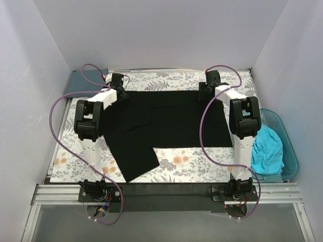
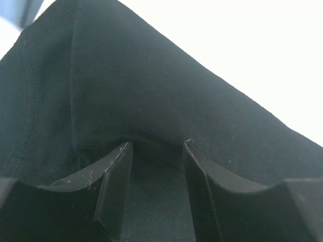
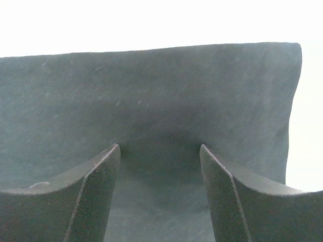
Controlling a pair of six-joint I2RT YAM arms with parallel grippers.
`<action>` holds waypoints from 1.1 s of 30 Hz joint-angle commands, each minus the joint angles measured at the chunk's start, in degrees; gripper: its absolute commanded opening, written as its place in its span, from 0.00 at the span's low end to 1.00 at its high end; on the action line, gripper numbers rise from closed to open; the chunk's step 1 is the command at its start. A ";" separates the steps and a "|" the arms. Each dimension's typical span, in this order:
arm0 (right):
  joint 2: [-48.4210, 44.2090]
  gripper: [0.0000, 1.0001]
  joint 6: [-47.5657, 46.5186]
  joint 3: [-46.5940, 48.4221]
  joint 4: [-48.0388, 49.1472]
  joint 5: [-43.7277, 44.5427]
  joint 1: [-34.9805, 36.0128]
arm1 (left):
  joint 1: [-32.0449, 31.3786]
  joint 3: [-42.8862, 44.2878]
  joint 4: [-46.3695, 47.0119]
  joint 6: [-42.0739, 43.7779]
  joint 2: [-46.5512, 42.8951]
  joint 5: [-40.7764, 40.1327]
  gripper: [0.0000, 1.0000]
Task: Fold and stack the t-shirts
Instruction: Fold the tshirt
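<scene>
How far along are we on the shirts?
Done: the blue-grey shirt, folded at the far left corner. In hand: the black shirt lies spread across the table, the left gripper and right gripper at its far edge, fingers open. Left: fold it, then the turquoise shirt bunched in the tub.

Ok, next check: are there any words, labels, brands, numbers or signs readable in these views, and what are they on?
None can be read.
The black t-shirt is plain.
The turquoise t-shirt in the tub shows no print.
The table cloth carries only flowers.
The left arm and right arm show no legible marking.
The wrist views show only plain dark cloth.
</scene>
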 commanded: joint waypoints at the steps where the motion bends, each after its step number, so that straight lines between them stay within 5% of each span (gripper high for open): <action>1: 4.27 0.61 -2.53 4.48 -3.46 2.05 -2.52 | 0.52 5.50 -2.44 1.67 7.15 -1.25 0.43; 7: 5.86 0.61 -2.88 12.31 -5.92 -0.41 -2.96 | 0.78 13.08 -4.20 4.05 8.58 -0.56 0.45; 9: 2.89 0.62 -2.97 12.32 -6.10 -0.68 -2.87 | 0.78 12.92 -4.55 4.05 4.64 -0.02 0.56; 14: -6.96 0.63 -2.97 7.23 -6.10 -1.38 -2.70 | 0.78 7.66 -4.55 2.82 -10.27 0.77 0.65; 22: -29.02 0.63 -1.48 -11.83 -8.12 -1.73 -0.15 | 0.78 -17.00 -9.38 -4.29 -37.62 0.59 0.70; 28: -43.08 0.63 0.10 -26.86 -12.07 -1.39 5.91 | 1.04 -35.05 -13.16 -9.57 -55.02 0.15 0.61; 33: -53.98 0.63 1.69 -36.45 -13.74 -2.26 8.90 | 1.83 -46.49 -13.87 -12.82 -61.29 0.33 0.56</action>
